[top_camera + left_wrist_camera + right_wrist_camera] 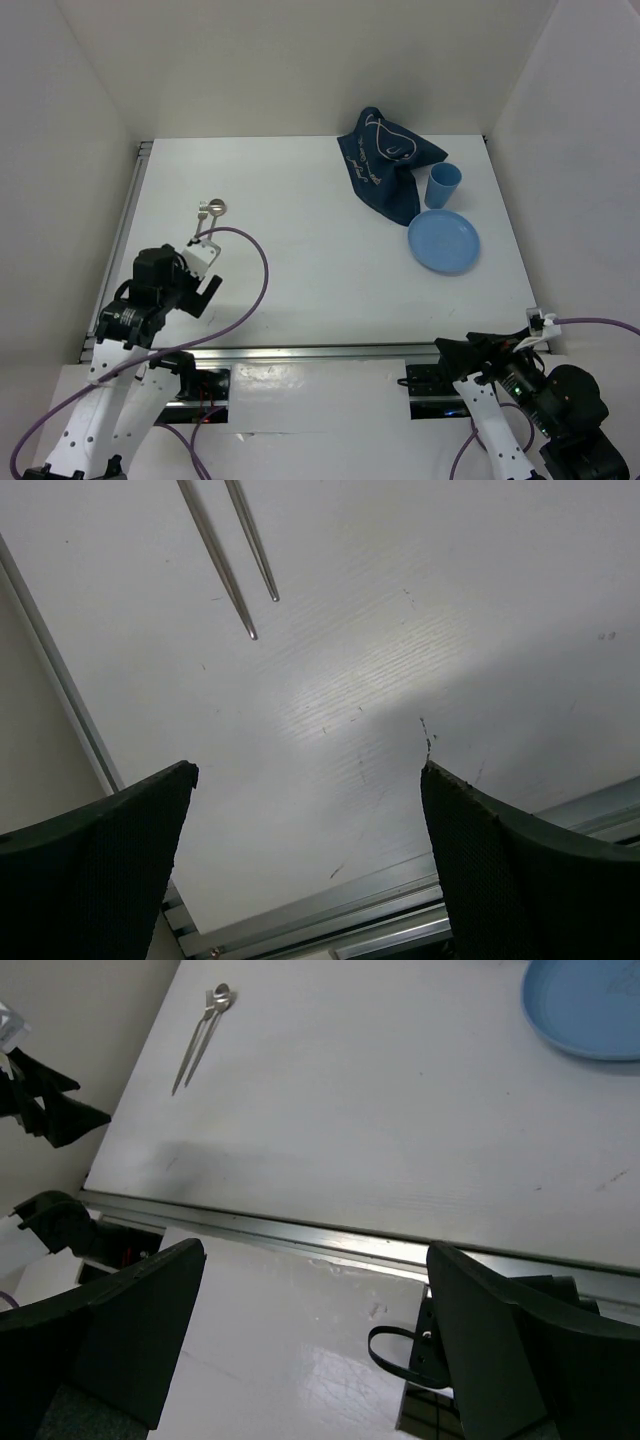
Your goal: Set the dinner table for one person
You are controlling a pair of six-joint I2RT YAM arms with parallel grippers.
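Observation:
The dinner table (pixel 320 250) is a white top with silver rails. A crumpled navy cloth (pixel 385 158) lies at the back right, with a blue cup (pixel 444 185) upright beside it and a blue plate (pixel 444 241) in front. A metal spoon and fork (pixel 211 210) lie side by side at the left, their handles partly hidden by my left wrist in the top view. My left gripper (pixel 208 290) is open and empty over the near left of the table; the handle tips (pixel 245 575) lie ahead of it. My right gripper (pixel 452 352) is open and empty at the near rail.
The silver rail (pixel 60 680) runs along the table's left edge, and another rail (pixel 300 1232) along the near edge. White walls enclose the table at the back and sides. A purple cable (pixel 262 275) loops over the near left. The plate (pixel 590 1005) and cutlery (pixel 205 1030) show in the right wrist view.

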